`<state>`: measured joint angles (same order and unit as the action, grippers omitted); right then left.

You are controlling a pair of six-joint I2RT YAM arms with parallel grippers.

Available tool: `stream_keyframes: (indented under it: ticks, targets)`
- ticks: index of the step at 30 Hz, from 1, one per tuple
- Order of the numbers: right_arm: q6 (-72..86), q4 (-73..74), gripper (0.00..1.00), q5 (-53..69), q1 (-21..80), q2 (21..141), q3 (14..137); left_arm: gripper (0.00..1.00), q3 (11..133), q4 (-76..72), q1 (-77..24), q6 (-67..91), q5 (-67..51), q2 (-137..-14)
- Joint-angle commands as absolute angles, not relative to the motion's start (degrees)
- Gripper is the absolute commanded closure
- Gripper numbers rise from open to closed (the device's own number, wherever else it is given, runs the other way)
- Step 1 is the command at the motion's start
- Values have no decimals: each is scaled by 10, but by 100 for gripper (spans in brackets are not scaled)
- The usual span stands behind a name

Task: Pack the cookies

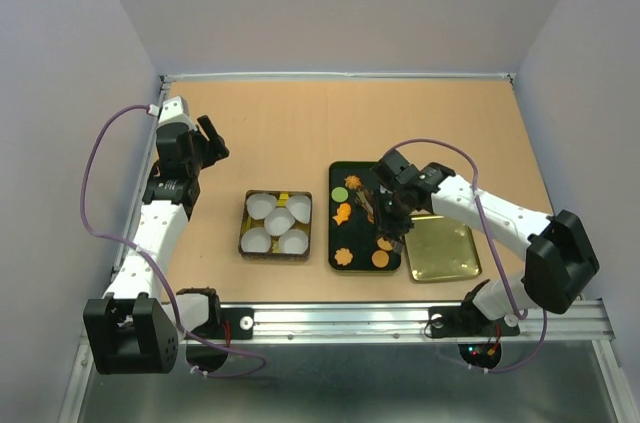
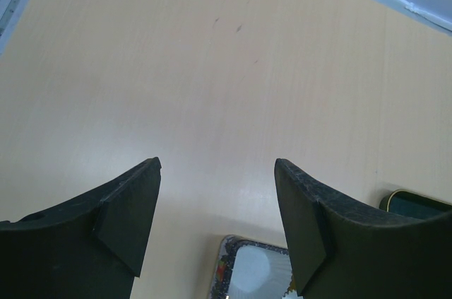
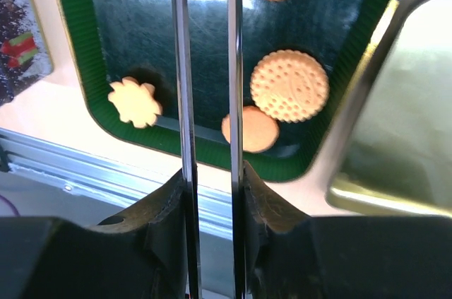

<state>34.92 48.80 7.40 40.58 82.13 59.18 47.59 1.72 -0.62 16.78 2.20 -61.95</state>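
While the cookies (image 1: 343, 213) lie loose on the dark green tray (image 1: 360, 239), we take the scene from the biggest thing down. The table (image 1: 300, 123) carries three containers near its front edge. On the left is a tin (image 1: 244, 243) filled with white paper cups (image 1: 279, 220). The tray sits in the middle, and a gold lid (image 1: 440, 248) lies just beside it on the right.

Our left gripper (image 2: 217, 172) hangs well off to the left over bare table, its fingers spread wide with nothing between them. Our right gripper (image 1: 386, 223) hovers over the near right part of the tray. Its thin metal blades (image 3: 182, 66) stand close with only a slit between them. Their tips run out of the wrist view, so we cannot tell whether they pinch anything.

Beside the blades lie a dotted round biscuit (image 3: 289, 85), a plain disc (image 3: 253, 129) and a flower-shaped one (image 3: 134, 101). We see no cookie in the cups.

We judge these pieces to be light, stiff and brittle, and likely to skid on the glossy tray. We would take each across opposite edges with a gentle squeeze, avoiding petals and points that could snap.
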Motion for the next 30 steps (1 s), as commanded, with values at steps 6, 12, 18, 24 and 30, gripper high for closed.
stream_keyframes:
  ticks: [6, 12, 18, 24, 30]
  targets:
    - [338, 549, 72, 47, 410, 814, 753, 24, 471, -8, -4, 166, 23, -612]
    - [335, 527, 73, 83, 452, 861, 810, 24, 470, -8, -4, 170, 15, -618]
    - [339, 517, 73, 80, 542, 930, 859, 24, 470, -8, -4, 170, 11, -624]
    - [347, 513, 73, 57, 584, 959, 867, 25, 469, -8, -4, 171, 11, -625]
    - [347, 512, 73, 42, 587, 967, 863, 25, 470, -8, -4, 171, 6, -629]
